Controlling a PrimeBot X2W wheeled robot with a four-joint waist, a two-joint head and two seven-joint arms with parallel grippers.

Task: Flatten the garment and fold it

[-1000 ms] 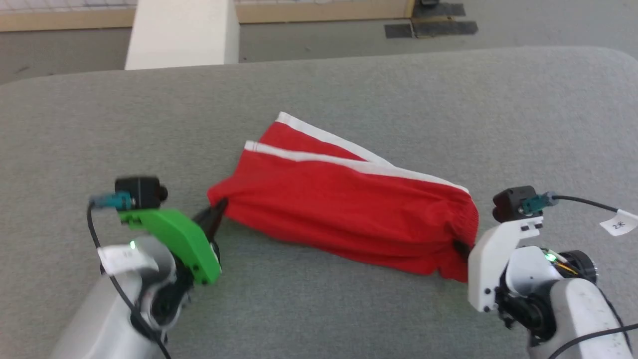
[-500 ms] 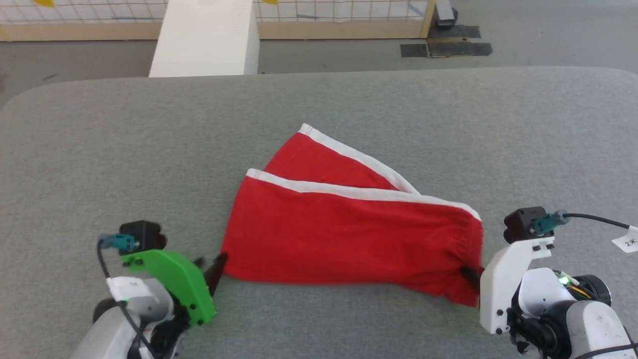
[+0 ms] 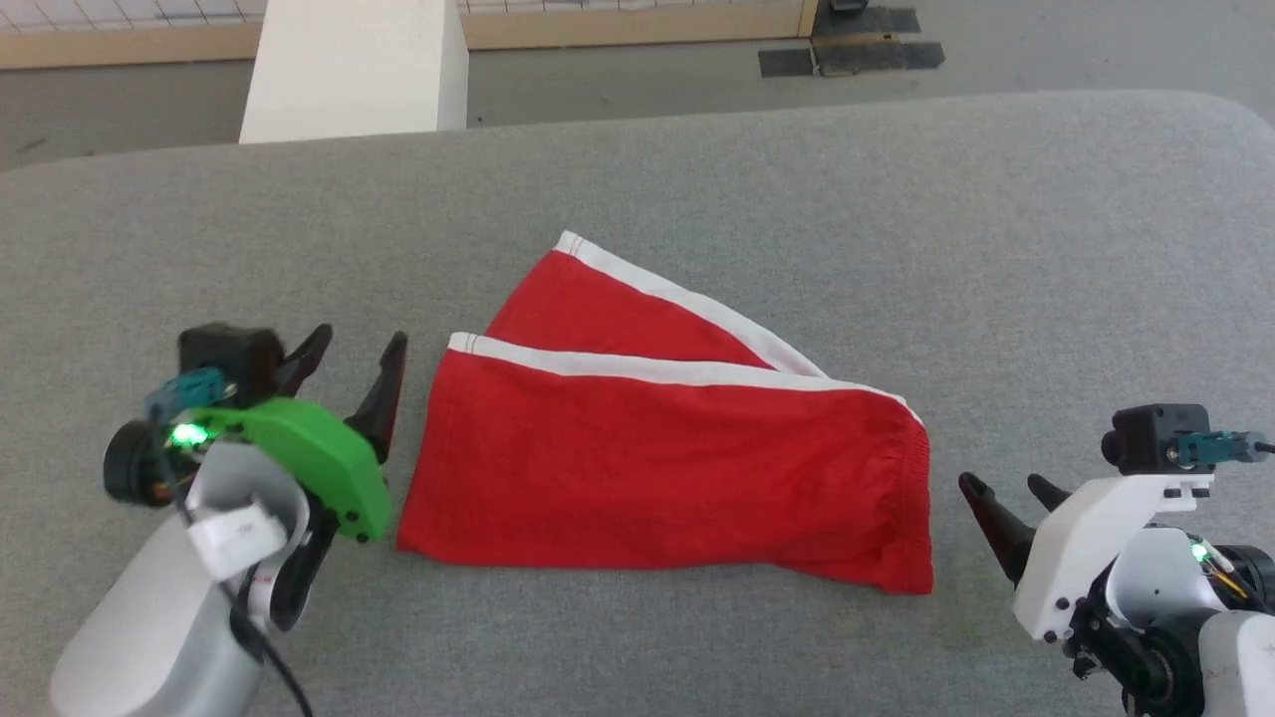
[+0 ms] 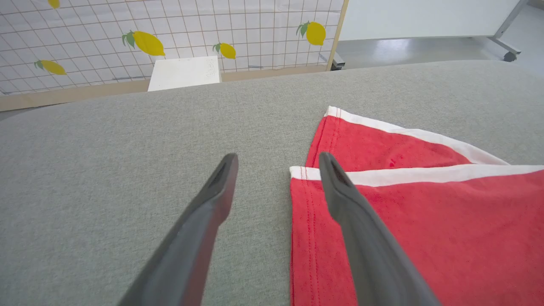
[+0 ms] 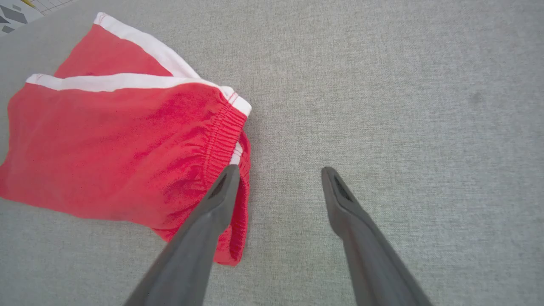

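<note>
The garment [image 3: 657, 468], red shorts with white stripes, lies flat on the grey table, folded in half lengthwise with one leg over the other. Its leg hems point left and its gathered waistband [image 5: 221, 136] is at the right. My left gripper [image 3: 359, 344] stands open just left of the hems, holding nothing; in the left wrist view the left gripper [image 4: 278, 159] has its right finger over the garment [image 4: 425, 221] near the hem. My right gripper [image 3: 1001, 485] is open just right of the waistband, empty; the right wrist view shows the right gripper [image 5: 278, 170] beside the garment [image 5: 110, 148].
The grey padded table [image 3: 697, 179] stretches wide around the shorts. Beyond its far edge stand a white block [image 3: 349, 65] and a wooden-framed grid panel with lemon prints [image 4: 148, 42]. Black tape marks the floor [image 3: 847, 55].
Both grippers have let go of the shorts and opened, then backed away from the hem and waistband corners. The shorts now lie flat. The head camera shifted between frames.
</note>
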